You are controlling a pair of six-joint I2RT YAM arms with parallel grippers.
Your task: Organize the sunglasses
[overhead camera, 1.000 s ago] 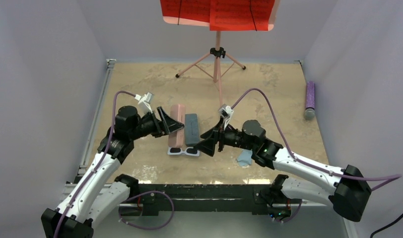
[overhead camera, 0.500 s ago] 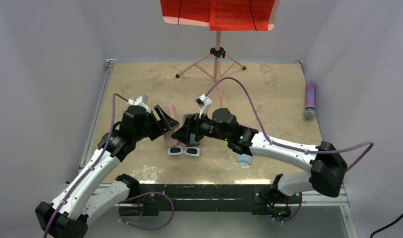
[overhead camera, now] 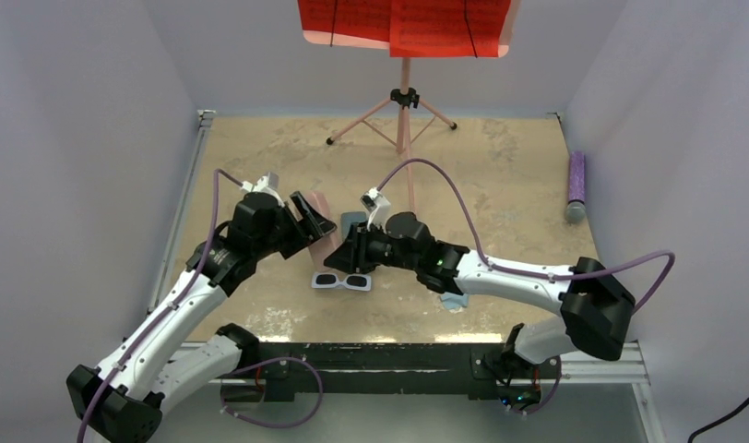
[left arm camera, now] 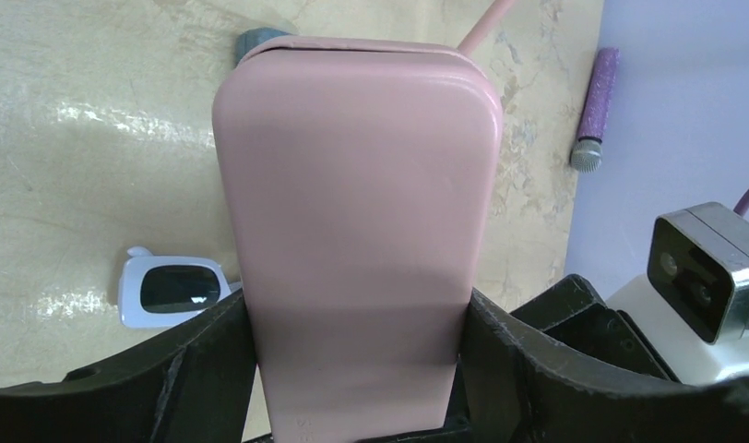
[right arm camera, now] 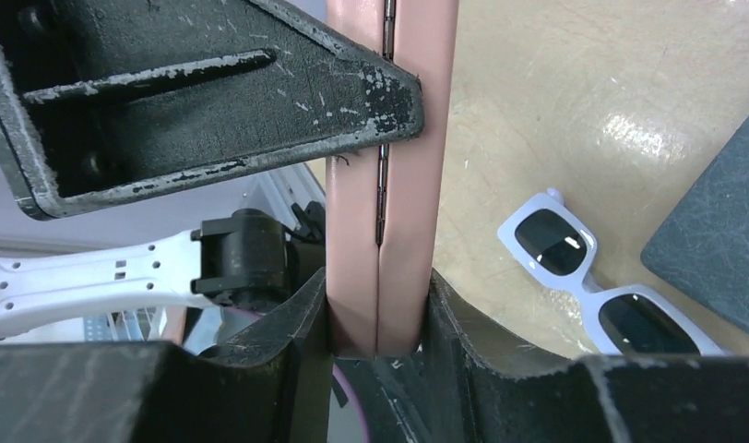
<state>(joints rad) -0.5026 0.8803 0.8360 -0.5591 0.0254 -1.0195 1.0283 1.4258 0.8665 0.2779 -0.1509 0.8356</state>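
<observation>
Pink case (left arm camera: 352, 203), shut so that its contents are hidden, is pinched by both hands: the left hand (left arm camera: 357, 318) clamps its narrow edges, and the right hand (right arm camera: 378, 300) squeezes its two faces at the seam. The grey-blue case (right arm camera: 721, 240), also shut, lies on the counter (overhead camera: 500, 175), with the white sunglasses (right arm camera: 597, 277) just beside it, untouched. A second ago the right hand hung open near the pink case; it has since moved in and closed on it. Two cases, one pair of sunglasses and one light blue cloth (overhead camera: 457, 301) show.
</observation>
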